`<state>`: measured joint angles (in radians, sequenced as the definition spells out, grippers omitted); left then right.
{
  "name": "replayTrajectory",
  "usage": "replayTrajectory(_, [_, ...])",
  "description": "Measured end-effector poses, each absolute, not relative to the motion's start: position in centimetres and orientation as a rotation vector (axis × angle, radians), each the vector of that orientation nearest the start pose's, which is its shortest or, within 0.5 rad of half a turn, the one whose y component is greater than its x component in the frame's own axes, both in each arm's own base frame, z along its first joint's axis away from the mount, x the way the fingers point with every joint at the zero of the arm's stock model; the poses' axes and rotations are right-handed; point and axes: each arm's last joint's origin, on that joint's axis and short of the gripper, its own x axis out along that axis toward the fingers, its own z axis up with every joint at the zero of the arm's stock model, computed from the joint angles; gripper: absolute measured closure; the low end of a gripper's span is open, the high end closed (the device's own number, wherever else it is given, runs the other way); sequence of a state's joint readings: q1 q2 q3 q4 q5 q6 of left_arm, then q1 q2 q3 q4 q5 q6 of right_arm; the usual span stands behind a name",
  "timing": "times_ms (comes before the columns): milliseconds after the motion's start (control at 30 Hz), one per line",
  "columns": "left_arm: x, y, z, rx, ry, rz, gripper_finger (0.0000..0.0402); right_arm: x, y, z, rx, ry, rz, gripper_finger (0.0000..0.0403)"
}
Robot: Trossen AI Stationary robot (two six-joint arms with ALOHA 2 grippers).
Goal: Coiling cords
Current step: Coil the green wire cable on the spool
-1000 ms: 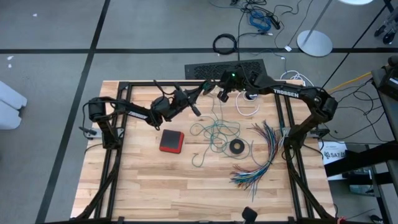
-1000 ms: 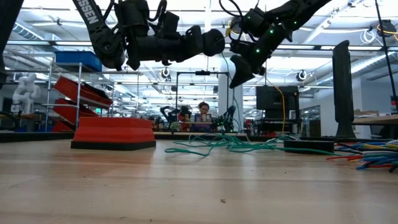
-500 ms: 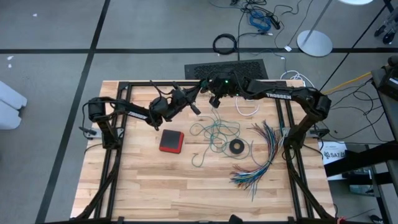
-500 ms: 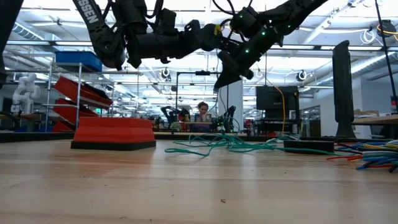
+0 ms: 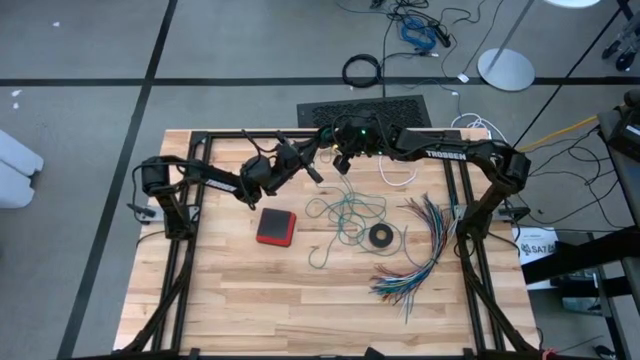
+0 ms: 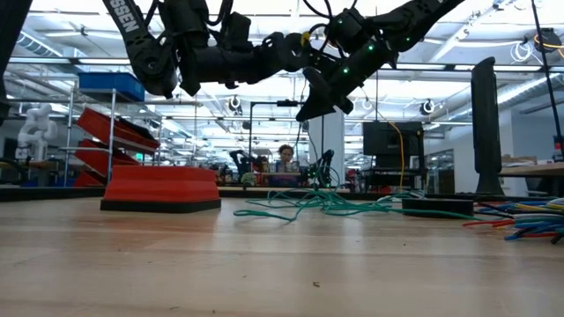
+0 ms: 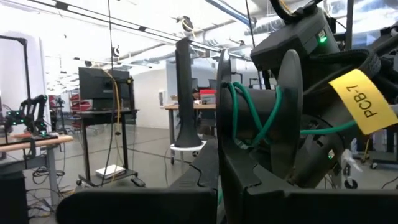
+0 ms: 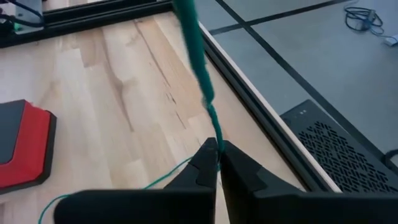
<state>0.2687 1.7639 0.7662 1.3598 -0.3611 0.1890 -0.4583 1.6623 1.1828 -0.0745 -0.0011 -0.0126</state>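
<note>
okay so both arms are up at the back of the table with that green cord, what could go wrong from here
The right gripper pinches the teal-green cord only at its fingertips, so it might slip free. The cord's loose tangle lies beside the black ring and could drag it. The left gripper is close to the right one, so they may bump.

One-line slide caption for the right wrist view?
Right gripper shut on the taut teal-green cord, held above the wooden table near its back edge, with a red pad beyond.

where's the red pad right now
In the high view the red pad lies flat on the table's left half, beneath the left arm, left of the tangled green cord.
</note>
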Motion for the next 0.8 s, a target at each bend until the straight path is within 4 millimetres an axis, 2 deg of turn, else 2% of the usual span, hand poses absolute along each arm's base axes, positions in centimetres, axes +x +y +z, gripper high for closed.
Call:
replayTrajectory(233, [32.7, 10.0, 22.4, 0.163, -0.326, 0.655, 0.0400, 33.2, -16.2, 25.5, 0.115, 0.565, -0.368, 0.0332])
replayTrajectory(433, [32.7, 10.0, 22.4, 0.165, -0.331, 0.644, 0.0400, 32.4, -15.7, 25.8, 0.133, 0.623, -0.352, 0.0277])
replayTrajectory(600, [32.7, 10.0, 22.5, 0.138, -0.352, 0.649, 0.0400, 31.7, -15.0, 26.8, 0.128, 0.631, -0.346, 0.0259])
replayTrajectory(800, [32.6, 10.1, 22.5, 0.131, -0.348, 0.679, 0.0400, 30.6, -14.4, 29.2, 0.086, 0.568, -0.331, 0.0257])
